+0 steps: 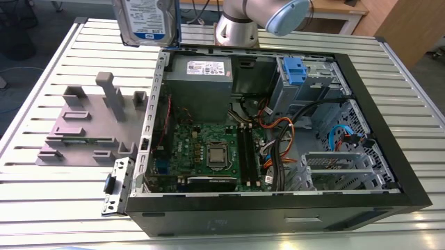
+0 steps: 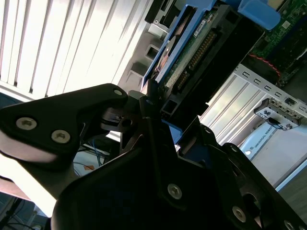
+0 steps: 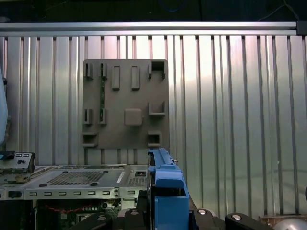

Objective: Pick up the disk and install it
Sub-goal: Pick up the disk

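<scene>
Surface: slatted metal table [image 1: 62, 203].
Pincer: black gripper [image 2: 168, 112] clenched on blue-railed silver disk [image 1: 147, 18], exterior view's far left.
Handling: we judge it dense, rigid, shock-fragile; grasp the rails.

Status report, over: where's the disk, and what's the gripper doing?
Gripper shut on the disk. Disk aloft, off the grey holder, not yet in the case. Nothing seen blocking the drive bay.

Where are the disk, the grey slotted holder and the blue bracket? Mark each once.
disk [image 1: 147, 21], exterior view, on its white-and-blue label.
grey slotted holder [image 3: 125, 98], first wrist view, on its flat base plate.
blue bracket [image 1: 295, 70], exterior view, on its plastic body.
</scene>
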You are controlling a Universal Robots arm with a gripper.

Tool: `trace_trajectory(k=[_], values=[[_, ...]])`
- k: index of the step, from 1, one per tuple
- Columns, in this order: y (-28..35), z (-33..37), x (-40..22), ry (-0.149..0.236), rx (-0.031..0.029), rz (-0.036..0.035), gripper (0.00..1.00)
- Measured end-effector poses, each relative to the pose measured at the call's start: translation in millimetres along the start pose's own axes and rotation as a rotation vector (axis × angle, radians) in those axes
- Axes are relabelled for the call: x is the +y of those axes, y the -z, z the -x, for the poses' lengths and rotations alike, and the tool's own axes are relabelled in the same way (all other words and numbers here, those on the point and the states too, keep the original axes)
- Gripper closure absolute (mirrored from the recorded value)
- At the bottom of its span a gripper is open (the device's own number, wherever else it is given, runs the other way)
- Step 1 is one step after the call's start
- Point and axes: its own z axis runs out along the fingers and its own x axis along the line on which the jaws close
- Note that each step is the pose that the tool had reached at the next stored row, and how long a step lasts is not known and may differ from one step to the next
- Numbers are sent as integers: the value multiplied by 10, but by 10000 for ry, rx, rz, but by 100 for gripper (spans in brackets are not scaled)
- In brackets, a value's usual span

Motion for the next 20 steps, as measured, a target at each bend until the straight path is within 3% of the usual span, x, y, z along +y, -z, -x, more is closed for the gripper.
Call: trace_trajectory(k=[20], values=[[1,2,-62,0,-1,-1,63]])
